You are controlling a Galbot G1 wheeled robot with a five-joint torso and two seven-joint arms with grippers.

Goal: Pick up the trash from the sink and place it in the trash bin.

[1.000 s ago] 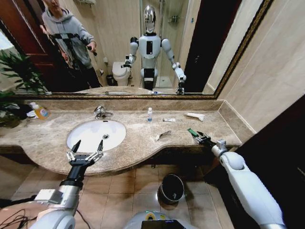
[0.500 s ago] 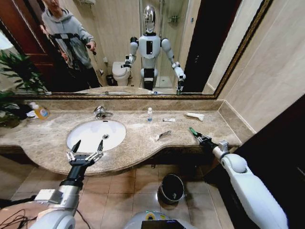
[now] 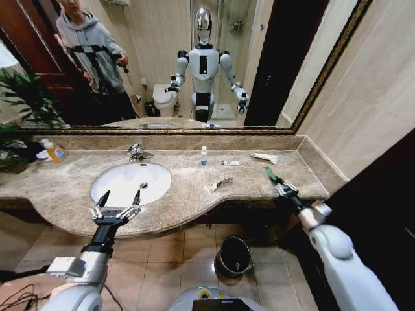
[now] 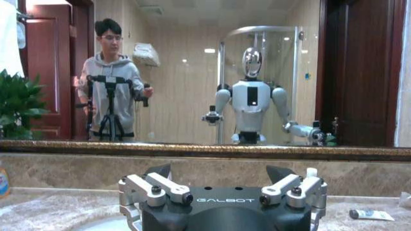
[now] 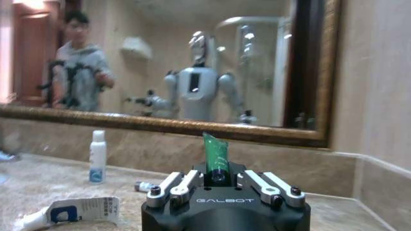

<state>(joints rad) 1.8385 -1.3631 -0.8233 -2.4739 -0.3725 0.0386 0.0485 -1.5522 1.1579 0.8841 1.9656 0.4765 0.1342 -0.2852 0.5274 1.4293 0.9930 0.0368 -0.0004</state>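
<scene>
My right claw is clamped on the green tube, which sticks up between its fingers. On the table ahead lie a white tube, a small tube and an upright bottle.

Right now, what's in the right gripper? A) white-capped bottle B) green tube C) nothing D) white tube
B: the right gripper, raised over the right end of the counter, is shut on the green tube, which sticks up between its fingers in the right wrist view; the white tube and the white-capped bottle sit apart on the marble counter by the mirror.
</scene>
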